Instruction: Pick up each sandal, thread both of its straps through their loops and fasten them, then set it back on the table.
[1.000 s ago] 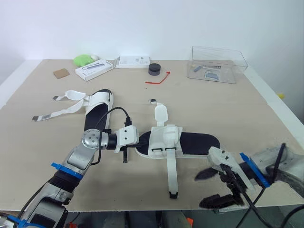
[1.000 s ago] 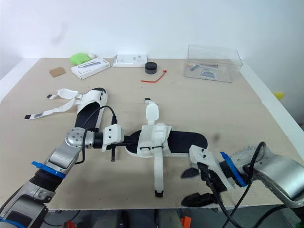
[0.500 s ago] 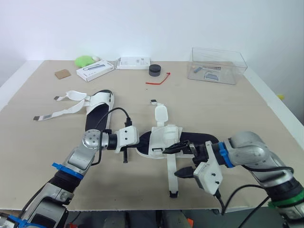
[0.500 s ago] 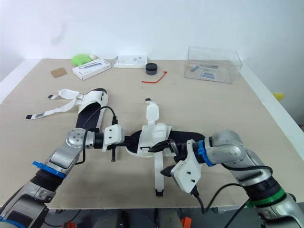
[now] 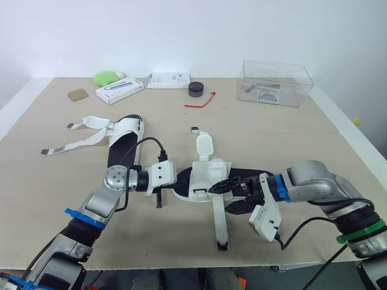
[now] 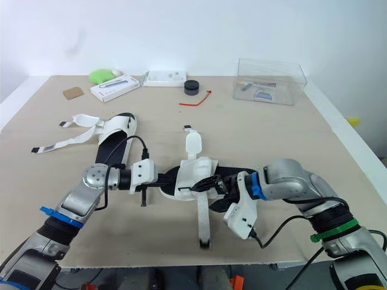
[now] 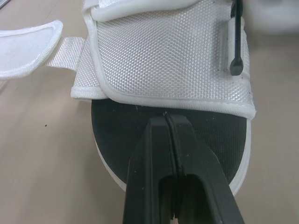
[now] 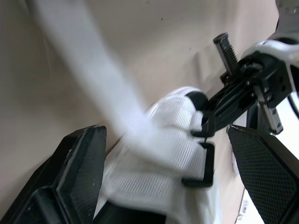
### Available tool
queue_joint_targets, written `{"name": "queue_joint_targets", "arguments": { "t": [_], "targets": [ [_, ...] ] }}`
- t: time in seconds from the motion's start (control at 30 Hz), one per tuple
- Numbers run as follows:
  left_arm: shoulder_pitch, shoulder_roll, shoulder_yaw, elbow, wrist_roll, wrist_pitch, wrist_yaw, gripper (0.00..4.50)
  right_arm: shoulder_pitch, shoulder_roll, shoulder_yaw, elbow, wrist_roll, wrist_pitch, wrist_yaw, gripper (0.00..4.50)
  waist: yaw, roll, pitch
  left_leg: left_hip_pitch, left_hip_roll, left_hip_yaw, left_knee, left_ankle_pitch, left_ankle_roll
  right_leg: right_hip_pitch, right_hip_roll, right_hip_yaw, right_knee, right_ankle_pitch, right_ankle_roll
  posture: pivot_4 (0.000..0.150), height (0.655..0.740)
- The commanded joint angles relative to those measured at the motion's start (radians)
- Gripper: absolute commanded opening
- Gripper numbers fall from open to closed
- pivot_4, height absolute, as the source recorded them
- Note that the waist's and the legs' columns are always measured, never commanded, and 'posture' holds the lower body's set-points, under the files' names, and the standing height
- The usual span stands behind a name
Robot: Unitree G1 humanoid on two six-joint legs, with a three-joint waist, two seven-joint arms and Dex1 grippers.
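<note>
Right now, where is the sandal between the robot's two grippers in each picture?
Left eye view: the sandal lies low in the middle of the picture.
Right eye view: same spot, low middle.
Left wrist view: close up, its white mesh upper over the black insole.
Right wrist view: its white upper sits between the open fingers of the right gripper.
Shared landmark: the left gripper, fingertips at the sandal's end.

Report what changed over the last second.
Right gripper swung in from the table's near edge to the near sandal, open fingers now flanking its loose strap. Left gripper stayed shut at that sandal's end; the far sandal stayed put.
</note>
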Motion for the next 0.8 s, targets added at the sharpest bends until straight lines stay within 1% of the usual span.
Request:
{"name": "queue_joint_targets", "arguments": {
  "t": [0.03, 0.1, 0.2, 0.33, 0.47, 0.73, 0.77, 0.8],
  "targets": [
    [0.027, 0.012, -0.039, 0.015, 0.035, 0.021, -0.017, 0.00, -0.025, -0.029, 0.009, -0.001, 0.051, -0.027, -0.004, 4.43, 0.000, 0.000, 0.000, 0.000, 0.000, 0.000, 0.000, 0.000, 0.000, 0.000, 0.000, 0.000, 0.000, 0.000, 0.001, 0.150, 0.7400],
    [0.028, 0.012, -0.039, 0.014, 0.035, 0.022, -0.018, 0.00, -0.031, -0.038, 0.015, 0.002, 0.059, -0.040, -0.005, 4.43, 0.000, 0.000, 0.000, 0.000, 0.000, 0.000, -0.001, 0.000, 0.000, 0.000, 0.000, 0.000, 0.000, 0.000, 0.001, 0.150, 0.7400],
    [0.029, 0.011, -0.042, 0.015, 0.036, 0.021, -0.019, 0.00, -0.038, -0.013, 0.027, -0.047, 0.101, -0.022, -0.019, 4.43, 0.000, 0.000, 0.000, 0.000, 0.000, 0.000, -0.001, 0.000, 0.000, 0.000, 0.000, 0.000, 0.000, 0.000, 0.001, 0.150, 0.7400],
    [0.026, 0.010, -0.044, 0.020, 0.038, 0.020, -0.020, 0.00, -0.051, 0.011, 0.045, -0.085, 0.120, 0.008, -0.016, 4.43, 0.000, 0.000, 0.000, 0.000, 0.000, 0.000, -0.001, 0.000, 0.000, 0.000, 0.000, 0.000, 0.000, 0.001, 0.001, 0.150, 0.7400],
    [0.021, 0.009, -0.043, 0.023, 0.038, 0.020, -0.021, 0.00, -0.048, 0.003, 0.067, -0.112, 0.159, 0.033, 0.008, 4.43, 0.000, 0.000, 0.000, 0.000, 0.000, 0.000, -0.001, 0.000, 0.000, 0.000, 0.000, 0.000, 0.000, 0.001, 0.001, 0.150, 0.7400],
    [0.026, 0.015, -0.040, 0.022, 0.037, 0.022, -0.022, 0.00, -0.035, -0.018, 0.095, -0.079, 0.151, 0.033, 0.045, 4.43, 0.000, 0.000, 0.000, 0.000, 0.000, 0.000, -0.001, 0.000, 0.000, 0.000, 0.000, 0.000, 0.000, 0.000, 0.001, 0.150, 0.7400],
    [0.026, 0.016, -0.040, 0.022, 0.037, 0.022, -0.022, 0.00, -0.035, -0.017, 0.098, -0.081, 0.151, 0.038, 0.048, 3.93, 0.000, 0.000, 0.000, 0.000, 0.000, 0.000, -0.001, 0.000, 0.000, 0.000, 0.000, 0.000, 0.000, 0.000, 0.001, 0.150, 0.7400],
    [0.026, 0.015, -0.040, 0.023, 0.037, 0.022, -0.022, 0.00, -0.034, -0.018, 0.105, -0.083, 0.150, 0.045, 0.055, 3.77, 0.000, 0.000, 0.000, 0.000, 0.000, 0.000, -0.001, 0.000, 0.000, 0.000, 0.000, 0.000, 0.000, 0.000, 0.001, 0.150, 0.7400]
  ]
}}
